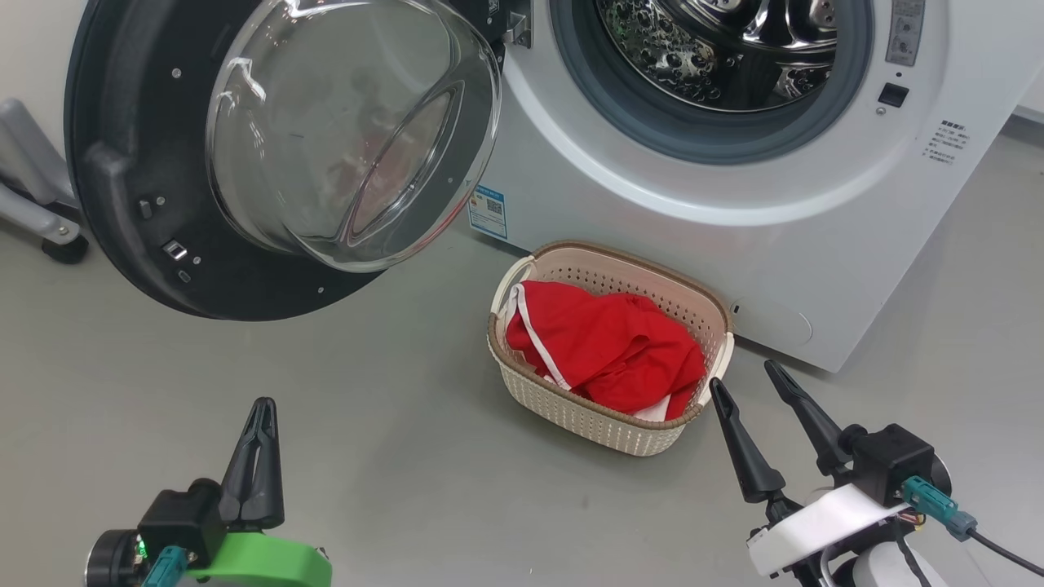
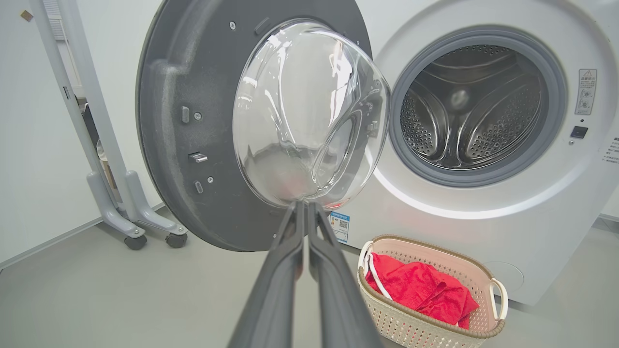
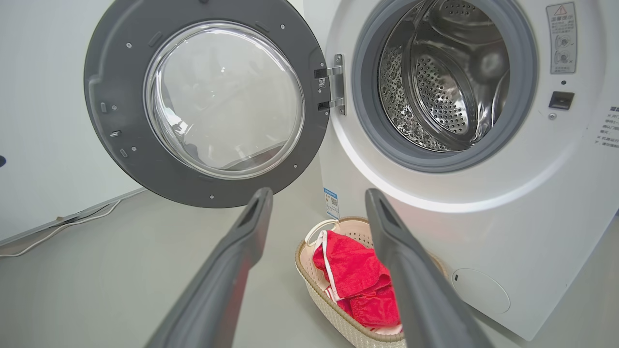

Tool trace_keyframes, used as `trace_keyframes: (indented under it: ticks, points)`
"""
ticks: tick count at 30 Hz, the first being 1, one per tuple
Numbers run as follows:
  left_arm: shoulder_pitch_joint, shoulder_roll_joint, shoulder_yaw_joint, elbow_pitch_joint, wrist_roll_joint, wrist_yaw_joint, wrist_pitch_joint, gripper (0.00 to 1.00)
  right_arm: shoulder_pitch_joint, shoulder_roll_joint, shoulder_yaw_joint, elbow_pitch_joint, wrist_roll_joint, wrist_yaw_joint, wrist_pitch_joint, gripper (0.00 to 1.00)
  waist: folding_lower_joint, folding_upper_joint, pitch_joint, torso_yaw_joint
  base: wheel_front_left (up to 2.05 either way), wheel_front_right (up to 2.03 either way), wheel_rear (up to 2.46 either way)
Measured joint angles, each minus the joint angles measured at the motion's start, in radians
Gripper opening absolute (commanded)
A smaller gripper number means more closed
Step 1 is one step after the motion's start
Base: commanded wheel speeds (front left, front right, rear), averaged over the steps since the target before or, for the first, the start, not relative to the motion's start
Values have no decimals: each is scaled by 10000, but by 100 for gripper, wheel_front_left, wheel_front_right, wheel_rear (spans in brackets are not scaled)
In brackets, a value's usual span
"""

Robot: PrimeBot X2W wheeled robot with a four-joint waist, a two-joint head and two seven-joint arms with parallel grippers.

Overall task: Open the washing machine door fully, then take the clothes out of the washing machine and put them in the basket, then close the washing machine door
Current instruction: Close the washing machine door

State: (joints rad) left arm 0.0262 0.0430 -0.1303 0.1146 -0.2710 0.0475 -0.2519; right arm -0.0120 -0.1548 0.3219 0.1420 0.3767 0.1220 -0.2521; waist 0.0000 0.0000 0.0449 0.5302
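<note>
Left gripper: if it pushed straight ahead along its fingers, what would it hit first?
Most likely the washing machine door, around the lower edge of its glass bowl: the left gripper, fingers shut, aims there with nothing visible between. Depth is hard to judge.

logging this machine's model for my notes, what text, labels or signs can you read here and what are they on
No wording here is legible.
Blue label low on the washing machine front: print and a square code, too small.
Grey sticker at its upper right: a warning triangle sign, print below blurred.
Dark printed lines near its right edge: too small.
</note>
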Motion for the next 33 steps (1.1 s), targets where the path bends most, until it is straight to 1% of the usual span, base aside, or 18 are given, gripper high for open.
trace_keyframes:
  ticks: [5,9,13,15,18,21,26,29,33]
  points:
    - [3,0,17,-88,0,0,0,0,0,-2,-29,-84,0,-2,0,100,0,0,121,8,0,0,0]
    - [5,-2,234,-353,0,0,0,0,-4,-29,27,-217,-6,-2,0,100,0,0,320,-29,0,0,0]
    - [-23,6,479,-890,0,0,-2,0,-17,-140,84,-341,-52,-2,12,100,0,0,586,-104,0,0,0]
    - [-114,102,660,-1233,36,2,-2,0,-61,-198,107,-414,-90,-2,81,100,0,0,742,-153,0,0,0]
    - [-546,512,1041,-1774,159,2,-2,0,-157,-364,123,-512,-117,-2,176,100,0,0,1001,-238,0,0,0]
    - [-1089,1081,1513,-2222,211,2,-4,0,-276,-512,165,-631,-186,-2,270,100,0,0,1277,-340,0,0,0]
    - [-1961,1935,2644,-2775,136,42,15,0,-545,-721,184,-853,-199,-2,370,100,0,0,1726,-561,0,0,0]
    - [-2716,2328,3279,-3010,-157,50,196,0,-644,-874,173,-970,-209,-2,414,100,0,0,1993,-704,0,0,0]
    - [-3589,2987,4213,-2911,-688,50,656,0,-741,-1024,173,-1051,-230,-2,493,100,0,0,2319,-911,0,0,0]
